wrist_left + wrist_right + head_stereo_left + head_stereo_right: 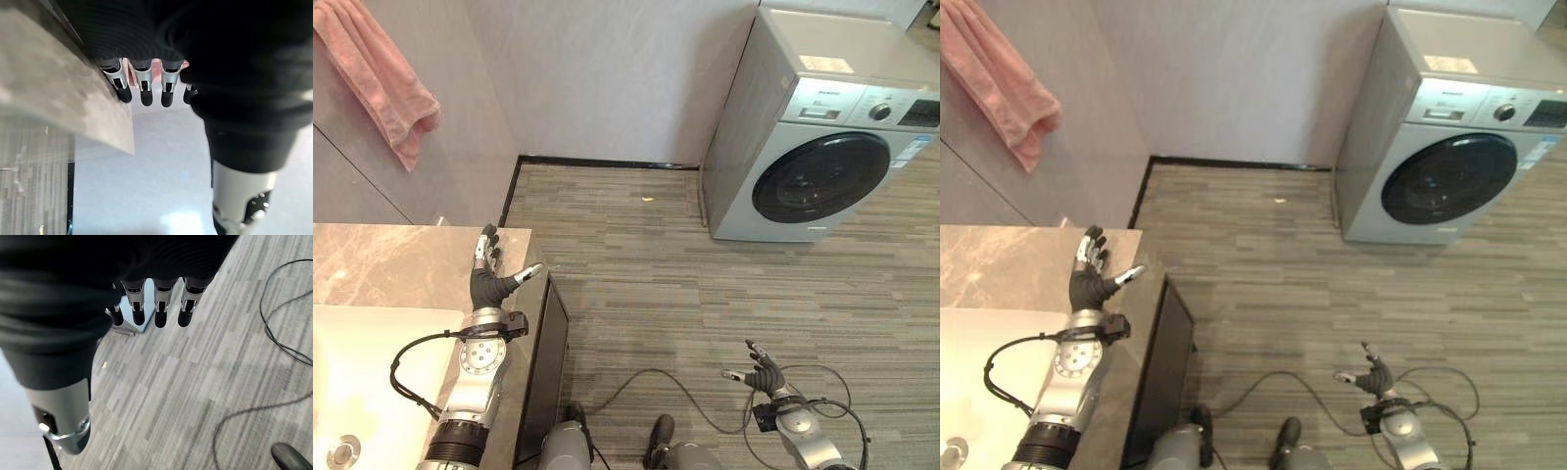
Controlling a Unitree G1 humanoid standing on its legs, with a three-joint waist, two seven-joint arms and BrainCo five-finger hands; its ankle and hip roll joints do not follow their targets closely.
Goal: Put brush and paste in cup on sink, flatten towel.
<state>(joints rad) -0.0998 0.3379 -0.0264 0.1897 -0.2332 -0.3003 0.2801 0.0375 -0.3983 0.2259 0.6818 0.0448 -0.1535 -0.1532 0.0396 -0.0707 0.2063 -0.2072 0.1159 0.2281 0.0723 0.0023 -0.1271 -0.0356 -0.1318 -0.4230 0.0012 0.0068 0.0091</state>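
Observation:
A pink towel (pixel 382 73) hangs bunched on the wall at the upper left, well above the counter. My left hand (pixel 489 279) is raised over the right end of the marble counter (pixel 382 259), fingers straight and spread, holding nothing. My right hand (pixel 762 375) hangs low over the floor at the lower right, fingers relaxed and empty. In the left wrist view the fingers (pixel 143 85) point along the counter edge toward a strip of the pink towel. The white sink basin (pixel 372 372) lies at the lower left with its drain (pixel 342 453).
A silver front-loading washing machine (pixel 822 137) stands at the upper right against the wall. Grey striped floor (pixel 646 284) spreads between it and the counter. A dark cabinet side (pixel 543 372) drops below the counter's right edge.

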